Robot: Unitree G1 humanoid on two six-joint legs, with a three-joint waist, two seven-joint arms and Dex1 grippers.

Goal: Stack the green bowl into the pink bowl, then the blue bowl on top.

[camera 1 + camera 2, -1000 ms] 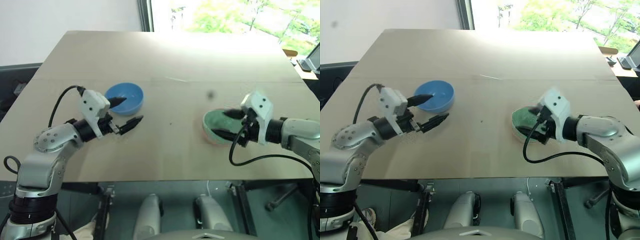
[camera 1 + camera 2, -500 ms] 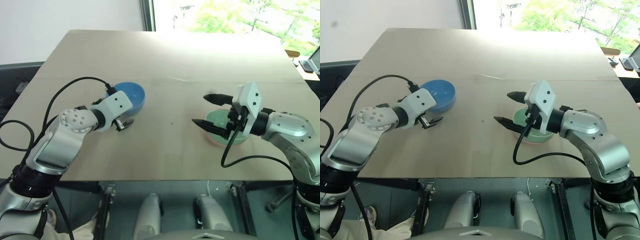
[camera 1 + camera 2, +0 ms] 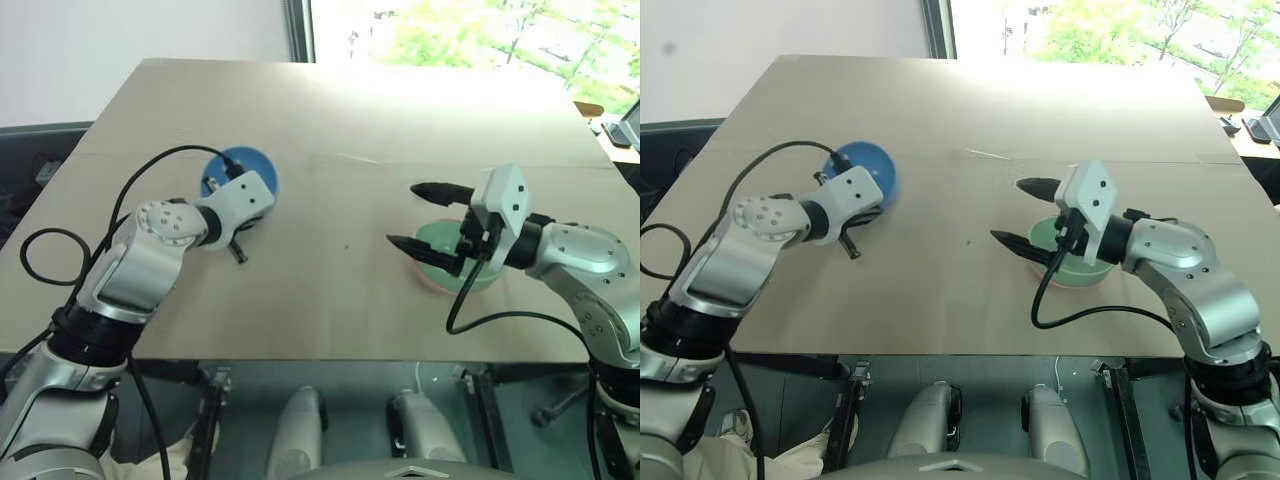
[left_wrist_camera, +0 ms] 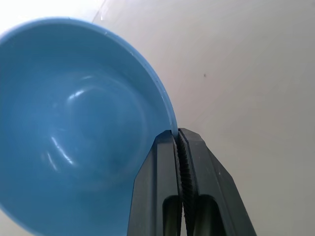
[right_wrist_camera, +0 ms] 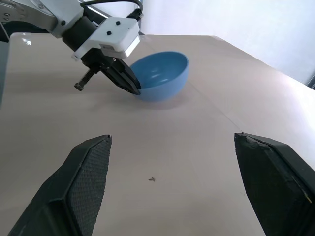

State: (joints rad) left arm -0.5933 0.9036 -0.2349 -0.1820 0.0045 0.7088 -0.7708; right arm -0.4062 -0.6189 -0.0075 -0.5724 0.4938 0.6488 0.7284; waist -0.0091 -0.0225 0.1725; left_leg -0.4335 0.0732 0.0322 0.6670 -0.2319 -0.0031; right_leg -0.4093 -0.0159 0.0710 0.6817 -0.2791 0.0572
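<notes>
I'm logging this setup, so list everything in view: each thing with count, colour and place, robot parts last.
Table: one, light tan, under everything.
Blue bowl: one, sky blue, table's left half, tilted, rim pinched by the left hand.
Green bowl: one, pale mint green, table's right half, nested in the pink bowl.
Pink bowl: one, salmon pink, under the green bowl, just a sliver of its rim showing.
Window: one, bright with green trees, beyond the table's far edge.
Left hand: one, black fingers, shut on the blue bowl's rim.
Right hand: one, black fingers, open, beside the green bowl.
</notes>
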